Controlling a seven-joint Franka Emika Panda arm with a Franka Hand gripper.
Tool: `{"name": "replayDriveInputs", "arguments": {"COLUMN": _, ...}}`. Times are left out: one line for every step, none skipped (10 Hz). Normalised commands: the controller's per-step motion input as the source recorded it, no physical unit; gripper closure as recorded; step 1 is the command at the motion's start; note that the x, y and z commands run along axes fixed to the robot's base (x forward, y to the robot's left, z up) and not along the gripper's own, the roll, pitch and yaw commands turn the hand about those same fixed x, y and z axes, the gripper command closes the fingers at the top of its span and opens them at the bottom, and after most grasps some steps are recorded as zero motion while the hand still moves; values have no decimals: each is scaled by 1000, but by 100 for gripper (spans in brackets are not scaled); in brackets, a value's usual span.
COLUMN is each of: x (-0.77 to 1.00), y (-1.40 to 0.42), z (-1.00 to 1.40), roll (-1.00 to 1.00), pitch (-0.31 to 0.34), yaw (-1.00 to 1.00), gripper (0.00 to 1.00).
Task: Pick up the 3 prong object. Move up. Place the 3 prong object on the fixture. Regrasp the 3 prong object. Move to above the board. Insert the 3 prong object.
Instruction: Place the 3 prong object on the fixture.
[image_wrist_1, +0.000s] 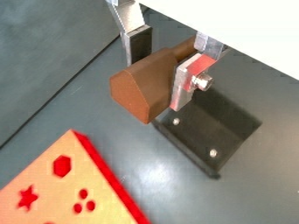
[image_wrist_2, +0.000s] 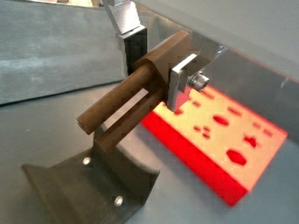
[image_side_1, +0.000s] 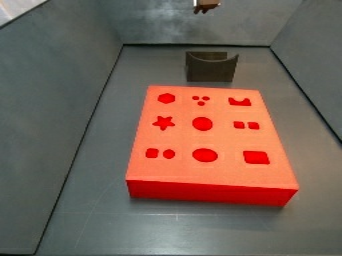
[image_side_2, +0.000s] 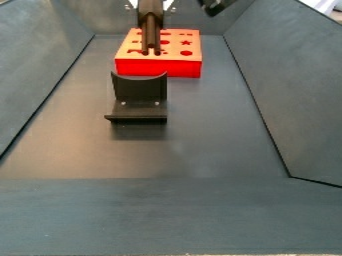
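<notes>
Grey flooring is filling most of each side view, and the board (image_side_1: 210, 142) is lying flat on it, taking up the centre of one side view, its darker red cut-outs facing up. Behind it in that view, toward the upper middle of the frame, the fixture (image_side_1: 210, 66) is standing apart from the board, its notch open to the top. The claw (image_wrist_1: 162, 59) is hanging above the fixture, clear of it, and its silver fingers (image_wrist_1: 187, 80) are closing narrowly on the 3 prong object (image_wrist_1: 146, 86), a tan-brown peg gripped at one end. In a wrist view the peg (image_wrist_2: 121, 99) is sticking out at a slant, with the fixture's base plate (image_wrist_2: 91, 184) below and the board (image_wrist_2: 216, 140) off toward the lower right of the frame.

I would judge the peg to be on its way up or over to the fixture. The risk lies in that slanted, one-ended hold: if it comes down off the notch's line, it may catch the rim, twist in the pads, or tip off the fixture once released.
</notes>
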Motion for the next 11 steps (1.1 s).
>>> {"name": "replayDriveInputs", "arguments": {"x": 415, "y": 48, "z": -17, "roll": -913, "pitch": 144, "yaw": -100, "gripper": 100}}
{"name": "replayDriveInputs", "arguments": {"x": 371, "y": 49, "z": -17, "roll": -808, "pitch": 132, "yaw": -108, "gripper": 100}}
{"name": "replayDriveInputs", "arguments": {"x": 287, "y": 50, "z": -19, "roll": -593, "pitch": 110, "yaw": -119, "gripper": 100}}
{"name": "replayDriveInputs", "arguments": {"x": 206, "y": 51, "z": -19, "roll": -376, "pitch": 88, "yaw": -125, "gripper": 100}}
{"name": "replayDriveInputs", "arguments": {"x": 140, "y": 40, "z": -13, "roll": -240, "pitch": 77, "yaw": -121, "gripper": 100}}
{"name": "replayDriveInputs", "arguments": {"x": 132, "y": 133, "z": -1000, "roll": -1000, "pitch": 122, "yaw": -181, "gripper": 100}}
{"name": "replayDriveInputs", "arguments": {"x": 124, "y": 137, "z": -1000, "roll": -1000, "pitch": 91, "yaw": -187, "gripper": 100}}
{"name": "replayDriveInputs", "arguments": {"x": 145, "y": 138, "z": -1000, "roll": -971, "pitch": 103, "yaw": -208, "gripper": 100}}
{"name": "replayDriveInputs", "arguments": {"x": 161, "y": 136, "z": -1000, "roll": -816, "pitch": 93, "yaw": -194, "gripper": 100}}
{"name": "replayDriveInputs", "arguments": {"x": 171, "y": 139, "z": -1000, "roll": -658, "pitch": 68, "yaw": -184, "gripper": 100}}
{"name": "replayDriveInputs", "arguments": {"x": 177, "y": 141, "z": -1000, "roll": -498, "pitch": 43, "yaw": -177, "gripper": 100}}
